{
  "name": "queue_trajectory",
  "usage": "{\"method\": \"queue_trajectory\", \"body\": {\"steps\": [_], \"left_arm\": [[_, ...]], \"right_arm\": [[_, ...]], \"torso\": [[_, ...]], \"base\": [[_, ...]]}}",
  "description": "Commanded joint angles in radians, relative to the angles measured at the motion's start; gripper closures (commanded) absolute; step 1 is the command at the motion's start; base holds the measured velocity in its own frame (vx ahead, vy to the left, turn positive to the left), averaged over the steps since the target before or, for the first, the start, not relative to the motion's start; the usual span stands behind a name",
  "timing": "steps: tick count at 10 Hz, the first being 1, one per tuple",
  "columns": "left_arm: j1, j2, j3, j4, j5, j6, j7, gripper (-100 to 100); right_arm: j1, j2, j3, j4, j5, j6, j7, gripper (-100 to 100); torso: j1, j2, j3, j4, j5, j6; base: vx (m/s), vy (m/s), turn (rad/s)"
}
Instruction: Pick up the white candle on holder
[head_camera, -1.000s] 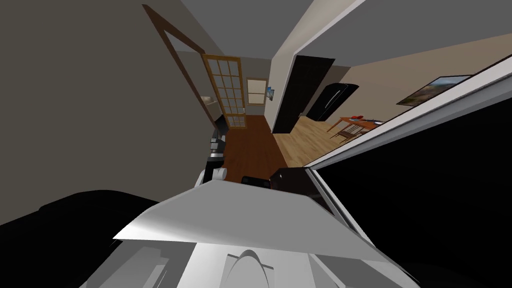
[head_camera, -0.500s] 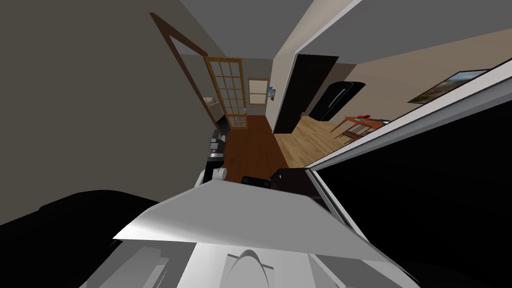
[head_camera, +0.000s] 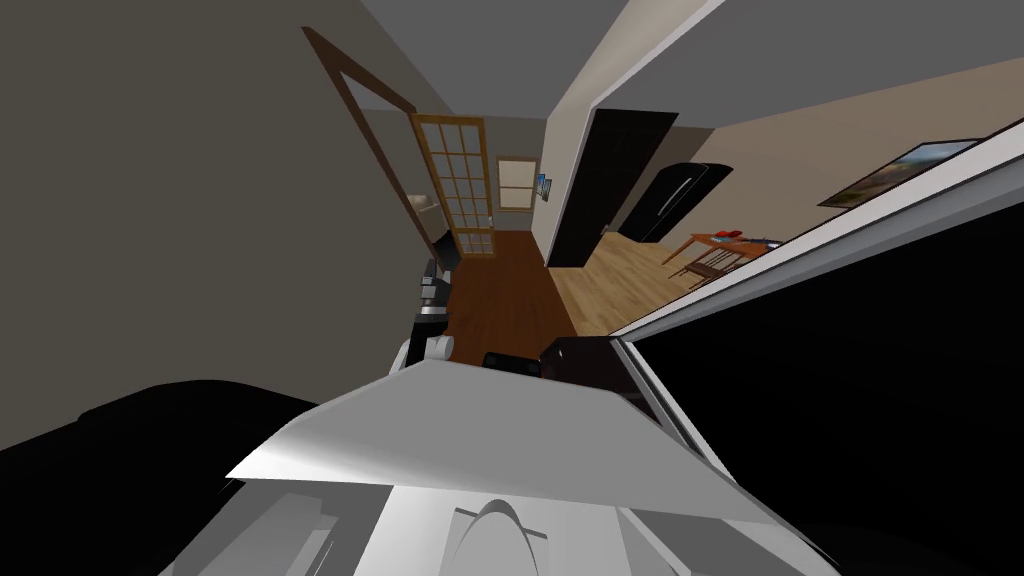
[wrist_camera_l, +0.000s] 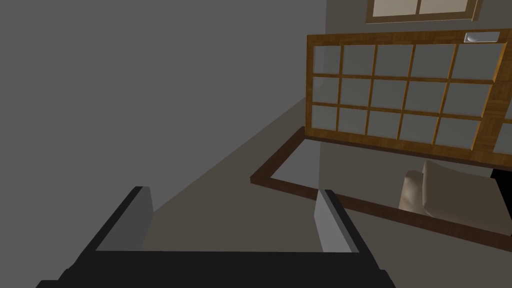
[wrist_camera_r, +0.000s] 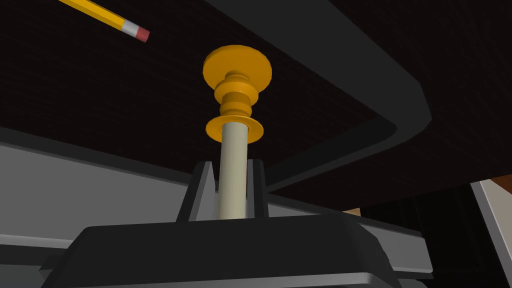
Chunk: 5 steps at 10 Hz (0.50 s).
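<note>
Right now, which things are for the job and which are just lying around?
For the job:
candle, pale, pinched by the right gripper
holder, orange, at the candle's far end

Just lying about:
pencil, yellow, apart from the holder
door with glass panes
left gripper, open, holding nothing

No text, label or number seems readable on anything here.

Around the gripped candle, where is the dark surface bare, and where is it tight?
Bare: the dark surface between holder and pencil, and between holder and the dark rim. Tight: right pincer shut on the candle.
</note>
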<state>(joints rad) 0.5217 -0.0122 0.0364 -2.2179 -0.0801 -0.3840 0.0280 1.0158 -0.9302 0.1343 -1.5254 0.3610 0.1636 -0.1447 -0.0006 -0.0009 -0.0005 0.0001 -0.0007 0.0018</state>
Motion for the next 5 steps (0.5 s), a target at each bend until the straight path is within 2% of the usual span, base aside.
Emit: {"method": "queue_trajectory", "body": {"steps": [1,2,3,4,5], "left_arm": [[0.000,0.000,0.000,0.000,0.000,0.000,0.000,0],[0.000,0.000,0.000,0.000,0.000,0.000,0.000,0],[0.000,0.000,0.000,0.000,0.000,0.000,0.000,0],[0.000,0.000,0.000,0.000,0.000,0.000,0.000,0],[0.000,0.000,0.000,0.000,0.000,0.000,0.000,0]], "right_arm": [[0.000,0.000,0.000,0.000,0.000,0.000,0.000,100],[0.000,0.000,0.000,0.000,0.000,0.000,0.000,100],[0.000,0.000,0.000,0.000,0.000,0.000,0.000,0],[0.027,-0.018,-0.009,-0.032,0.003,0.005,-0.011,100],[0.040,-0.028,-0.013,-0.050,0.003,0.009,-0.017,100]], "torso": [[0.000,0.000,0.000,0.000,0.000,0.000],[0.000,0.000,0.000,0.000,0.000,0.000],[0.000,0.000,0.000,0.000,0.000,0.000],[0.000,0.000,0.000,0.000,0.000,0.000],[0.001,0.000,0.000,0.000,0.000,0.001]], "base": [[0.000,0.000,0.000],[0.000,0.000,0.000],[0.000,0.000,0.000],[0.001,0.011,-0.058],[-0.002,0.017,-0.076]]}}
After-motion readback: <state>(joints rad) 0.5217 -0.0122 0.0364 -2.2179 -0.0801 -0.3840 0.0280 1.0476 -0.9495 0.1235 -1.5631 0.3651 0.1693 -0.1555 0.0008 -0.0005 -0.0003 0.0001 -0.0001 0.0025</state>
